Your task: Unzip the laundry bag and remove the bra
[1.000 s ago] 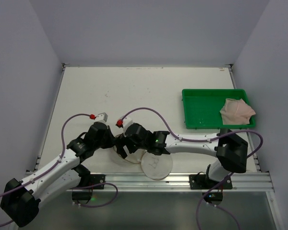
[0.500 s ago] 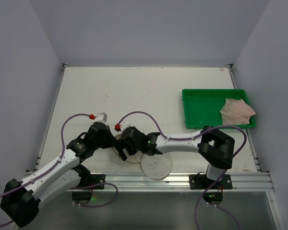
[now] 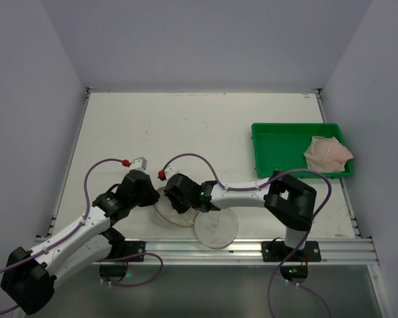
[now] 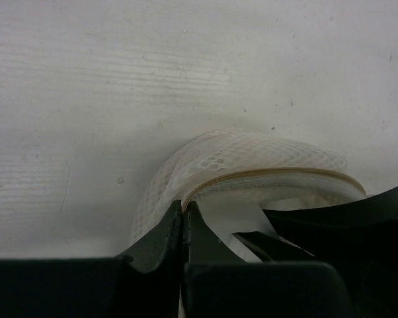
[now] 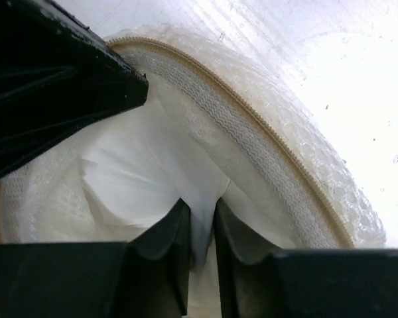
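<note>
Now, at the table's near centre, the left gripper pinches the rim of the round white mesh laundry bag; the right gripper, inside it, nips the soft white bra lying just ahead.

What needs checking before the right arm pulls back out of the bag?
1. Bag unzipped: ok. The laundry bag gapes and its zip rim is parted.
2. Bag anchored: ok. The left tool is shut on the rim.
3. Cloth gripped: ok. A fold of white fabric sits between the fingers of the right tool.
4. Fabric is the bra, not lining: cannot tell.
5. Mesh out of that pinch: ok. Only smooth fabric shows there in the right wrist view.
</note>
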